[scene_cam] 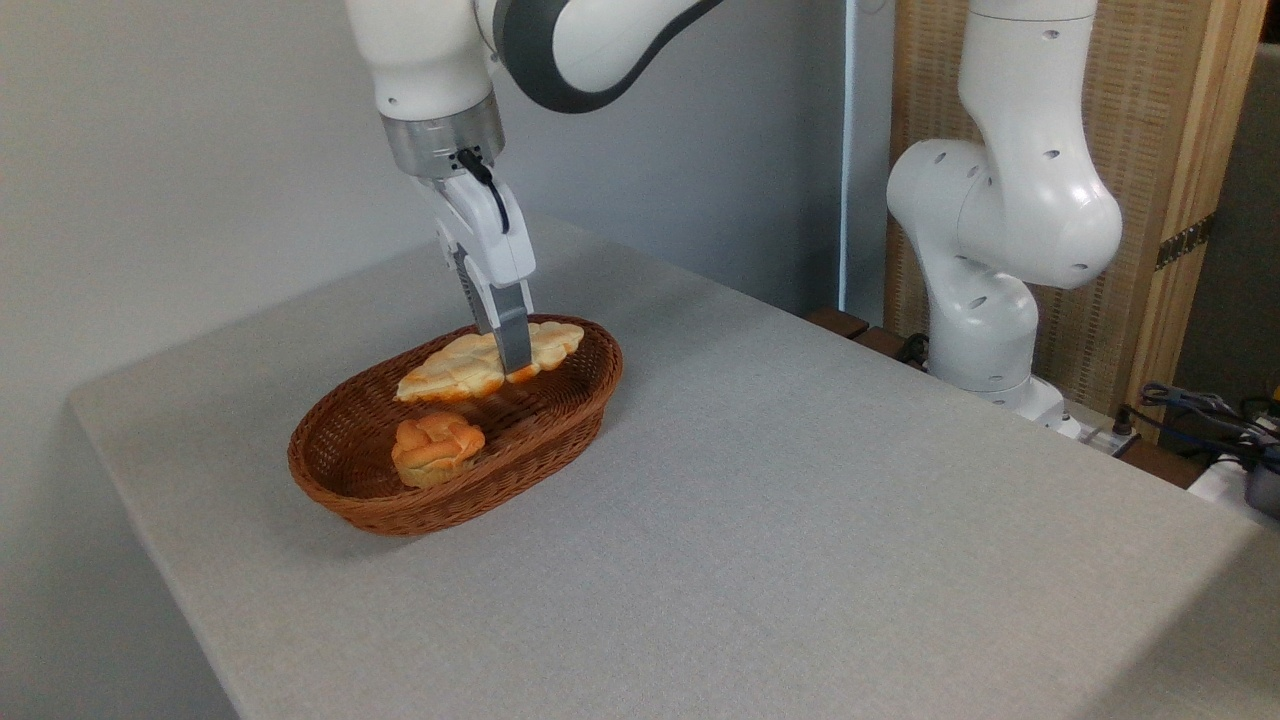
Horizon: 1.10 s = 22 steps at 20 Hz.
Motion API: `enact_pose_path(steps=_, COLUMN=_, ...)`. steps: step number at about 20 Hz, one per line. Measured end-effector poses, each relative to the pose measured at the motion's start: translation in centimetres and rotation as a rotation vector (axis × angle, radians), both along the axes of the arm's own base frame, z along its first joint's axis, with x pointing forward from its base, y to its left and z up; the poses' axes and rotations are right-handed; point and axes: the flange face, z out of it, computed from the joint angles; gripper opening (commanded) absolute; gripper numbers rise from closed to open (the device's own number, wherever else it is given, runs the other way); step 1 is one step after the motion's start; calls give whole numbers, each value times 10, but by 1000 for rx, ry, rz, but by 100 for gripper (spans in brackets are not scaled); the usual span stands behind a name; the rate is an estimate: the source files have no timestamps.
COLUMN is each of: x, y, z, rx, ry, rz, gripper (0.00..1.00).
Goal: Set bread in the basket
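Observation:
The bread (455, 368), a long pale golden braided loaf, hangs tilted over the far half of the oval brown wicker basket (560, 420), its right end near the far rim. My gripper (512, 362) comes down from above and is shut on the bread near its middle; one grey finger (510, 335) shows in front of the loaf, the other is hidden behind it. Whether the loaf's lower left end touches the basket floor I cannot tell.
A small round orange knotted bun (436, 449) lies in the near left part of the basket. The grey table (800, 520) stretches right and forward. The arm's white base (985, 330) stands at the table's far right edge, with cables (1200, 405) beyond.

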Motion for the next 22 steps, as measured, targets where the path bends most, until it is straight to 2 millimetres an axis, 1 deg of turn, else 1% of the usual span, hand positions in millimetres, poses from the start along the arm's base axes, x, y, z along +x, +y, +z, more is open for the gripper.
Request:
enact_pose_path(steps=2, x=2, y=-4, z=-5, rx=2, ry=11, rz=9, gripper=100)
enact_pose_path(steps=5, x=5, y=-3, z=-9, rx=2, ry=17, rz=11, gripper=100)
enact_pose_path(steps=16, x=7, y=-2, z=-1, rx=-3, ry=2, rz=13, gripper=100)
enact_pose_path(steps=19, x=10, y=9, z=2, rx=5, ry=-6, rz=30, gripper=100)
enact_pose_path(steps=22, x=19, y=40, z=11, rx=34, ry=-34, rz=73, gripper=100)
